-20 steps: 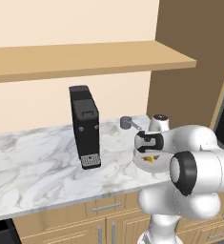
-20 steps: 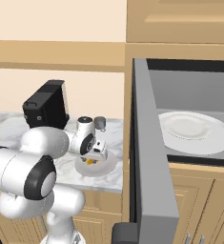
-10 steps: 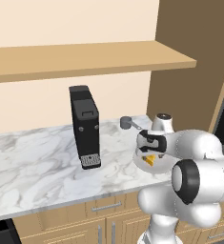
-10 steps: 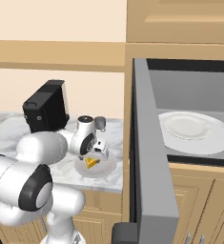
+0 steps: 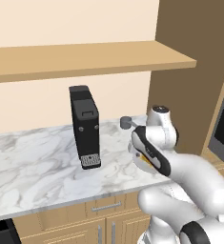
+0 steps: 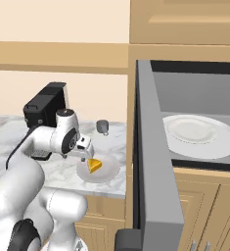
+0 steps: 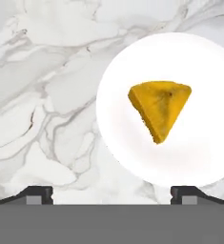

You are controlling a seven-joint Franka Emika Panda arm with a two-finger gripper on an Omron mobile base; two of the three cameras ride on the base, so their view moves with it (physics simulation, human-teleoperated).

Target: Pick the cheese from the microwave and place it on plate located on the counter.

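While the cheese [image 7: 160, 109] is lying flat on the plate [image 7: 127, 71] on the counter [image 7: 46, 95], the gripper [image 7: 112, 194] is hovering above it with its jaws spread wide and holding nothing. Judging from this, the placing looks done, so the arm is best lifting straight up, avoiding any sideways sweep that could nudge the wedge, and steering wide of the microwave [image 6: 150, 162] door standing open beside it.

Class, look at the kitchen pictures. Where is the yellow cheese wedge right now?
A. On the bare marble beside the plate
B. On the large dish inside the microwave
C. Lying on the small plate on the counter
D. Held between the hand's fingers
C: the cheese lies on the plate on the counter, and the hand is open, holding nothing.
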